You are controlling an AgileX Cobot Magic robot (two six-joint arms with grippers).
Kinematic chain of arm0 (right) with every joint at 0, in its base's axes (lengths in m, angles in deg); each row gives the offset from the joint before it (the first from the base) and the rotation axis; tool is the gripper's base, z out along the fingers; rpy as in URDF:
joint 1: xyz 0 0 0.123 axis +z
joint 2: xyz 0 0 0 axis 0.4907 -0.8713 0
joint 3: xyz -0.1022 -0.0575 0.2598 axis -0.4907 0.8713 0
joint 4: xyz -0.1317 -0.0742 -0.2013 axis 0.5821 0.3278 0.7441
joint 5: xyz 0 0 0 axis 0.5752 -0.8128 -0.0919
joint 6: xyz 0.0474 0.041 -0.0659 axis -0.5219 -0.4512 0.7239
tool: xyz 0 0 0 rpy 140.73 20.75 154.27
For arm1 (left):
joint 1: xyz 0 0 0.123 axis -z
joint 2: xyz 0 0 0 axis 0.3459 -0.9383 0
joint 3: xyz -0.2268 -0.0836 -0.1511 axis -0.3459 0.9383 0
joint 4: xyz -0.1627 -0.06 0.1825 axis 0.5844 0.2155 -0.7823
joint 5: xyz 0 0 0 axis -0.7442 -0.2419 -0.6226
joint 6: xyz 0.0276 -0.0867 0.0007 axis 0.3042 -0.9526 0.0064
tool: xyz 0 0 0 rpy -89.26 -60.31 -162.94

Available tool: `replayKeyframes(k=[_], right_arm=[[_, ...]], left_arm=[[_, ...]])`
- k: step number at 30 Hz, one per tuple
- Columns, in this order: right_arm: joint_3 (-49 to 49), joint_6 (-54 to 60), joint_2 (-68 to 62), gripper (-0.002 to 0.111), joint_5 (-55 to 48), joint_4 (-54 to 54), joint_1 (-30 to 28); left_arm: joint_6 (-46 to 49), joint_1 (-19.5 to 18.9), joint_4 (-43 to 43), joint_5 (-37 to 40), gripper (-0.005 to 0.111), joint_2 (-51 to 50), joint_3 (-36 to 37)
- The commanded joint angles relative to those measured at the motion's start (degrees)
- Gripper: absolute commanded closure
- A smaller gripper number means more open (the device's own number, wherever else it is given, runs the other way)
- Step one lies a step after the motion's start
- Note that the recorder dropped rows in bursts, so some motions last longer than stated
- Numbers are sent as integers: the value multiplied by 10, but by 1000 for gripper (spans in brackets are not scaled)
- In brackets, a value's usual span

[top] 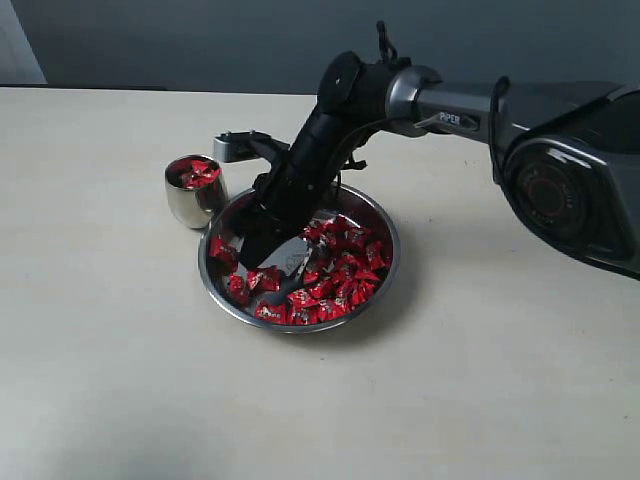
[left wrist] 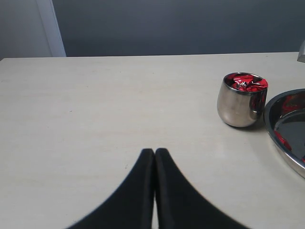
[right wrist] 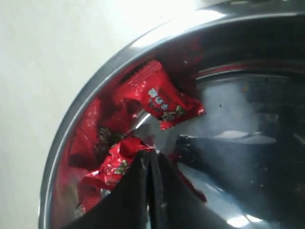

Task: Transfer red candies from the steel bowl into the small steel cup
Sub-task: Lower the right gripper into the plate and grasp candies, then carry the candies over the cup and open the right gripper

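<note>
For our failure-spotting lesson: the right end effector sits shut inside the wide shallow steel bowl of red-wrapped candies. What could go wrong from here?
The right end effector is shut with only the wrapper edge of one shiny red candy at its tips; it may slip free on lifting.
The small rounded steel cup already looks nearly full, so another candy might tumble off.

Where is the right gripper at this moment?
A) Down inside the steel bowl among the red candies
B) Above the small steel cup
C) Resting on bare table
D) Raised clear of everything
A: the right gripper sits with its tips down in the steel bowl beside red candies; the small steel cup stands apart.
</note>
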Motion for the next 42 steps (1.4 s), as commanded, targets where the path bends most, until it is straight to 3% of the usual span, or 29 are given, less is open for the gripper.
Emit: replayKeyframes(k=[1,15,21,33,42], right_arm=[[0,3,0,109,3,4,0],[0,2,63,109,31,16,0],[0,2,92,109,112,12,0],[0,40,97,109,283,-103,11],[0,94,66,109,321,-169,31]], left_arm=[[-1,3,-1,-2,106,5,1],[-1,3,-1,-2,106,5,1],[-1,3,-1,-2,106,5,1],[-1,3,-1,-2,106,5,1],[-1,3,-1,-2,106,5,1]])
